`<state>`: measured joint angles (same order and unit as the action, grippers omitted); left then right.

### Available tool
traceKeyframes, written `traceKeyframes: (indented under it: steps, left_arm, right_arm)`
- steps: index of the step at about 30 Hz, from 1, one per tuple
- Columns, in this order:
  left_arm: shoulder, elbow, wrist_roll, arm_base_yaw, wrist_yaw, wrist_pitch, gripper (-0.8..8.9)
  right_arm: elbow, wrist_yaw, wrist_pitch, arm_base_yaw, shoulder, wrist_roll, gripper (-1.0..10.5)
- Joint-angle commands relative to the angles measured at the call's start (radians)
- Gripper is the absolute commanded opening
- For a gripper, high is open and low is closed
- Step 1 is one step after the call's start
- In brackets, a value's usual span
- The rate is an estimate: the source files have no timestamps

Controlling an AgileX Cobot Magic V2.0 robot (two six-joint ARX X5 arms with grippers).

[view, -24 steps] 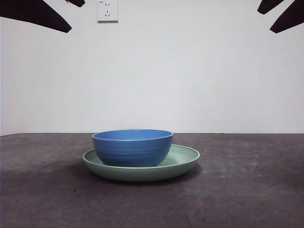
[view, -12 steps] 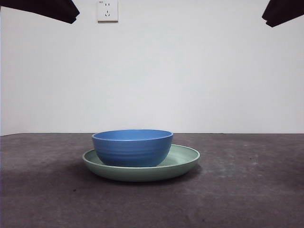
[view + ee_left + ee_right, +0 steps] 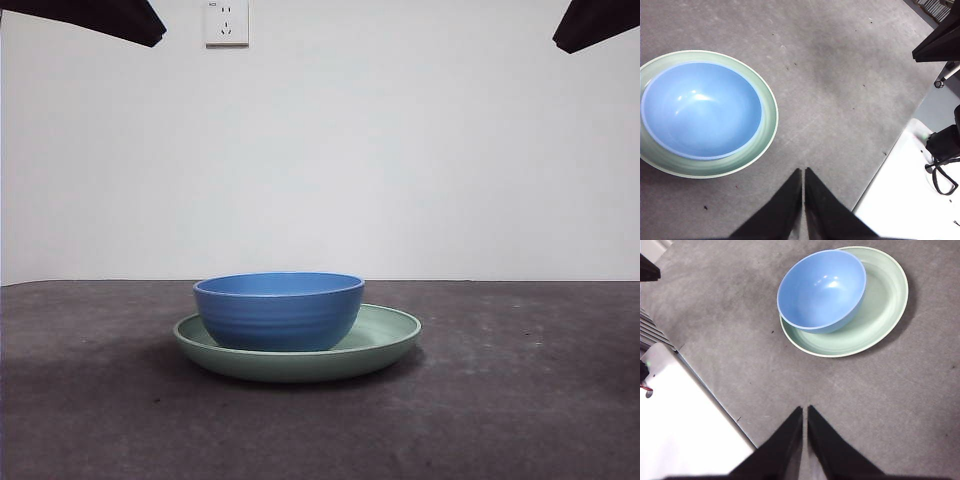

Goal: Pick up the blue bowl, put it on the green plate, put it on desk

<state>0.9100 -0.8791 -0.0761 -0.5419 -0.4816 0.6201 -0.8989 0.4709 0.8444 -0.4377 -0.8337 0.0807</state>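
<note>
Blue bowl (image 3: 278, 311) is parked inside the green plate (image 3: 385, 340) in the front view, a bit left of the plate's centre, and the pair sits on the dark desk (image 3: 520, 400) in the lower middle of the frame. A white wall socket (image 3: 226, 22) shows at the top, left of centre, and black arm tips poke in at both top corners.

Left wrist view: the left gripper (image 3: 803, 176) comes up from the bottom centre, jaws pressed together, nothing between them, hanging over bare desk (image 3: 840, 75). Bowl (image 3: 702, 110) and plate (image 3: 767, 130) sit at the left side of the frame, well apart from it.

Right wrist view: same deal, the right gripper (image 3: 805, 414) has its jaws closed up with nothing held. Bowl (image 3: 821, 289) on plate (image 3: 880, 315) is in the upper middle, with the bowl crowding the plate's left side.
</note>
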Motion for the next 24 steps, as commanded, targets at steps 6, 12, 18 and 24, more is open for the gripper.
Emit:
traceKeyframes:
  steps: [6,12,18,24]
  left_arm:
    - [0.007,-0.005,0.012,-0.008,-0.007,-0.014,0.08]
    - [-0.002,-0.005,0.012,-0.007,-0.007,-0.016,0.08]
    - [-0.103,0.010,0.074,0.051,0.074,-0.083,0.08]
    - [-0.325,0.169,0.092,0.222,0.252,-0.420,0.08]
  right_arm:
    - [-0.015,0.000,-0.010,-0.006,-0.008,-0.014,0.1]
    - [-0.015,0.000,-0.010,-0.006,-0.008,-0.014,0.1]
    - [-0.015,0.000,-0.010,-0.006,-0.008,-0.014,0.1]
    - [-0.015,0.000,-0.010,-0.006,-0.008,-0.014,0.1]
